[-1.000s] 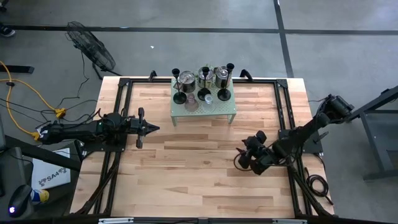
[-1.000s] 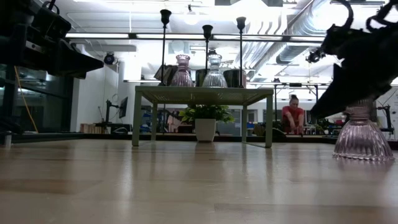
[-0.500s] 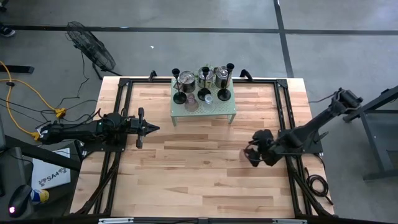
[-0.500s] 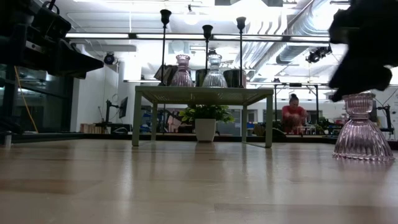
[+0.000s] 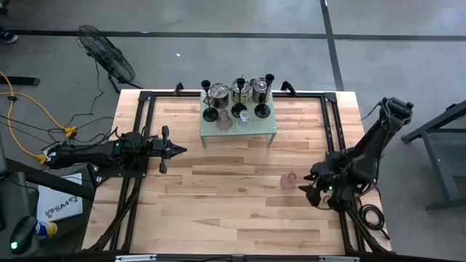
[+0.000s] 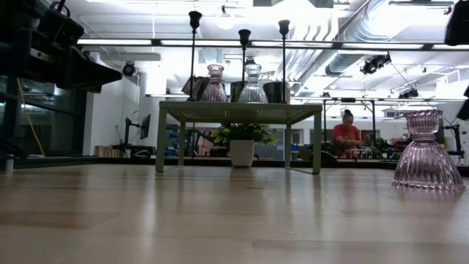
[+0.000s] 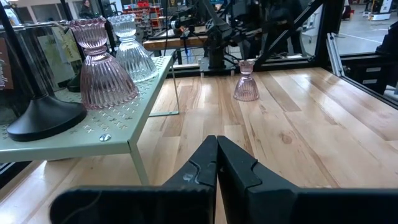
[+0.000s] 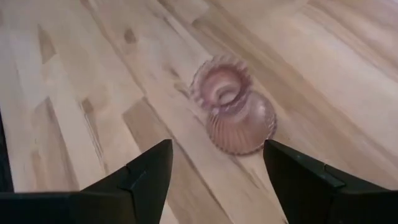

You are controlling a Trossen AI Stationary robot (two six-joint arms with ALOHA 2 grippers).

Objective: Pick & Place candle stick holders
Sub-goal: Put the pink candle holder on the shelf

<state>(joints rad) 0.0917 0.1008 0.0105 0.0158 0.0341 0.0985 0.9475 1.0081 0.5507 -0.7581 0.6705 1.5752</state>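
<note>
Pink holder (image 5: 288, 180) upright, mouth up

High cam: straight down, far off, whole table (image 5: 218, 211) plus surrounding floor. Low cam: table-top height, level across the wood into the room, rack (image 6: 240, 111) centre frame. Left wrist cam: close behind its shut left gripper (image 7: 216, 163), facing across the table, rack edge at frame left. Right wrist cam: steep down, very close to the boards, framed by the right gripper (image 8: 214, 177). All four share the pink glass holder (image 8: 231, 106): far right in low, upper centre in left wrist.
</note>
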